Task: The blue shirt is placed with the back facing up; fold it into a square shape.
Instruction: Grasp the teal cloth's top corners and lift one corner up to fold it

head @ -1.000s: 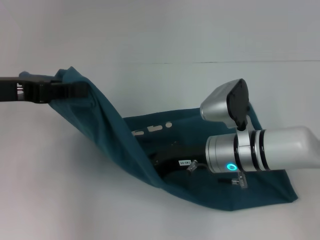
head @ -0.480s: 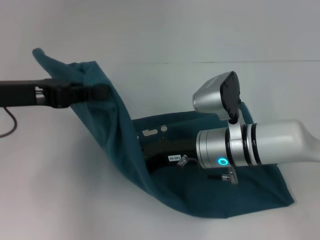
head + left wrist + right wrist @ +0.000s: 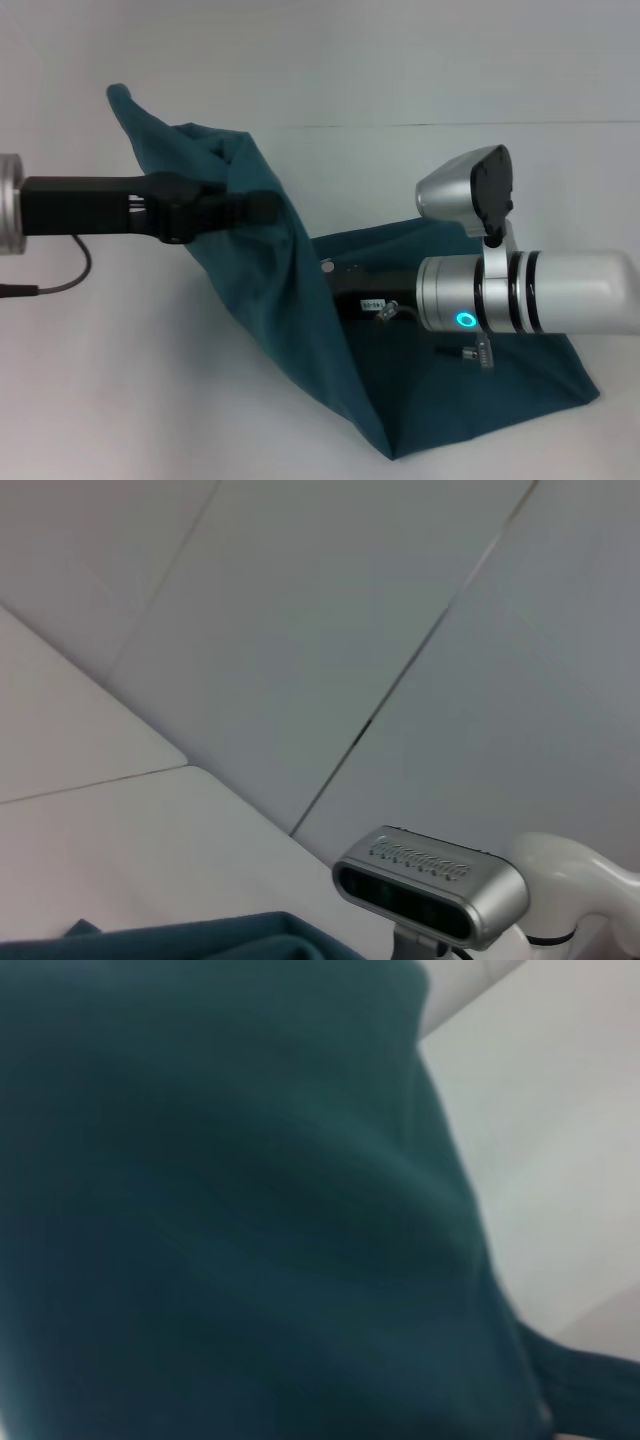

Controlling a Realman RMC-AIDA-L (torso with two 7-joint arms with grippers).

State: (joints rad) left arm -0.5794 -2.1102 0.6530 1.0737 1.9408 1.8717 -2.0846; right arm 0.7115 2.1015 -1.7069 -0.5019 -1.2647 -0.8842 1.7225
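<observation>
The blue shirt [image 3: 300,300], soft matte knit, hangs in a tented fold, its lower hem lying on the white tabletop [image 3: 120,400]. The left gripper [image 3: 262,207] fingers pinch its raised edge; the right gripper's fingers, buried under cloth, cannot be judged

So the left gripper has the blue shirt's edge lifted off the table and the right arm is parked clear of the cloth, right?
Not quite. In the head view the left gripper does hold the blue shirt lifted, but the right arm isn't parked clear: it reaches in under the raised fold, over the shirt's flat part.
</observation>
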